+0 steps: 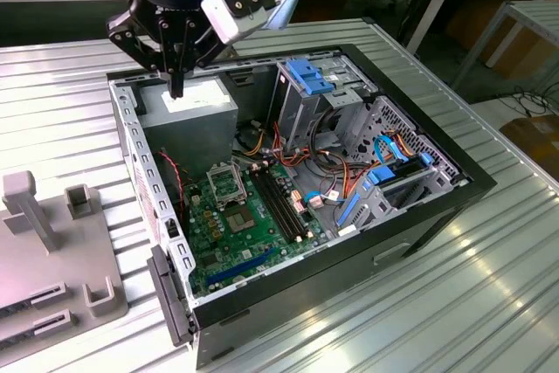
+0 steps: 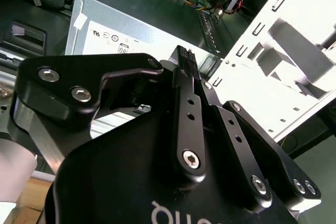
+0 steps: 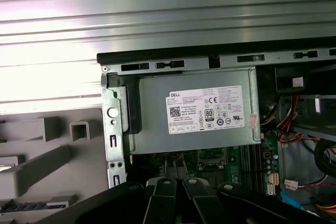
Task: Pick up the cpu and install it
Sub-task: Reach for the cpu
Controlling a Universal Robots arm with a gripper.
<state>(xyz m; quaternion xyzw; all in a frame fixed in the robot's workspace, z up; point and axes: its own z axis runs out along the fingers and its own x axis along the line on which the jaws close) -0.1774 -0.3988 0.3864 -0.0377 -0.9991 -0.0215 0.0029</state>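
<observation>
— Where is the claw (image 1: 177, 89) hanging?
— It is hovering over the grey power supply (image 1: 188, 115), at the far corner of the open computer case (image 1: 472, 185) on the exterior view's left. Its fingers (image 2: 185, 98) are pressing together, with nothing showing between them.
— And the cpu (image 1: 248, 216) socket?
— It is lying flat on the green board (image 1: 262, 255) inside the case, with its metal frame swung open, well apart from the claw. The case is sitting on the ribbed metal table (image 1: 61, 93).
</observation>
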